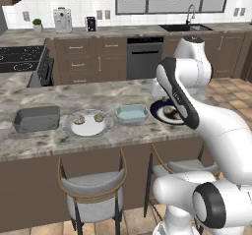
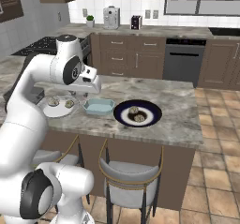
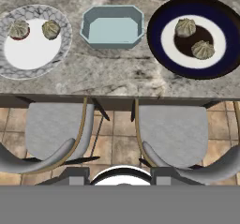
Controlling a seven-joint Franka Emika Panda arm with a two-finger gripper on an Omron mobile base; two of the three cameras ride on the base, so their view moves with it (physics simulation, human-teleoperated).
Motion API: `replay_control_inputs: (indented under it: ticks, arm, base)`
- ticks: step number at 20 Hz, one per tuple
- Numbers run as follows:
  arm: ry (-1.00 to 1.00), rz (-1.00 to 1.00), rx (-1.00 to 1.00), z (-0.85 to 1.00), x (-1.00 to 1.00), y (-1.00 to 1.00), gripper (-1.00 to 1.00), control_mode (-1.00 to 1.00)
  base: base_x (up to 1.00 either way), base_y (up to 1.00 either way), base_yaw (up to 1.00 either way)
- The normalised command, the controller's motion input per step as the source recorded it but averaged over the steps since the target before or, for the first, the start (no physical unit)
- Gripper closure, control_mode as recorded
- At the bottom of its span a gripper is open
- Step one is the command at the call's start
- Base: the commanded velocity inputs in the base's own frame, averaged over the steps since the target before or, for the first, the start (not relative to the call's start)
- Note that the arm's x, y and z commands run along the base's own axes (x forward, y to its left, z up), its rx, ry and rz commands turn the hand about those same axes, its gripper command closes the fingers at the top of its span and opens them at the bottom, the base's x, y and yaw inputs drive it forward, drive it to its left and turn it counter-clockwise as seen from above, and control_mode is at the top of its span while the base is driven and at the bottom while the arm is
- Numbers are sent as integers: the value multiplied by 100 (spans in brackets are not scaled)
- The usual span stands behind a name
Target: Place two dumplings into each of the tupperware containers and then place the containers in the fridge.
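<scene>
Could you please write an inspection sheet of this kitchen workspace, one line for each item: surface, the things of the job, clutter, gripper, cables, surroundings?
Surface: marble-patterned island counter, nothing spilled on it.
Job's things: light blue container empty; dark grey container at the far left, no dumplings seen inside; two dumplings on the pale grey plate; two dumplings on the dark-rimmed plate. Fridge: nothing seen.
Clutter: nothing seen on the island besides the above.
Gripper: finger tips not clear in the hand view; open or shut cannot be told; no dumpling seen held.
Cables: nothing seen.
Surroundings: two grey stools below the counter edge; stove, sink and dishwasher behind.
</scene>
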Motion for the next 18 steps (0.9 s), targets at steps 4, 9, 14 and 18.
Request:
replay_control_inputs:
  ticks: [4, 9, 14, 18]
  arm:
    - [0, 0, 1, 0, -1, -7, -100, -100]
    - [0, 0, 9, -10, 0, -42, -100, -100]
    - [0, 3, 1, -33, 2, -60, -100, -100]
    - [1, 8, -1, -36, 24, -61, -100, -100]
  base:
    - [0, 0, 0]
    - [0, 0, 0]
    - [0, 0, 0]
    - [0, 0, 0]
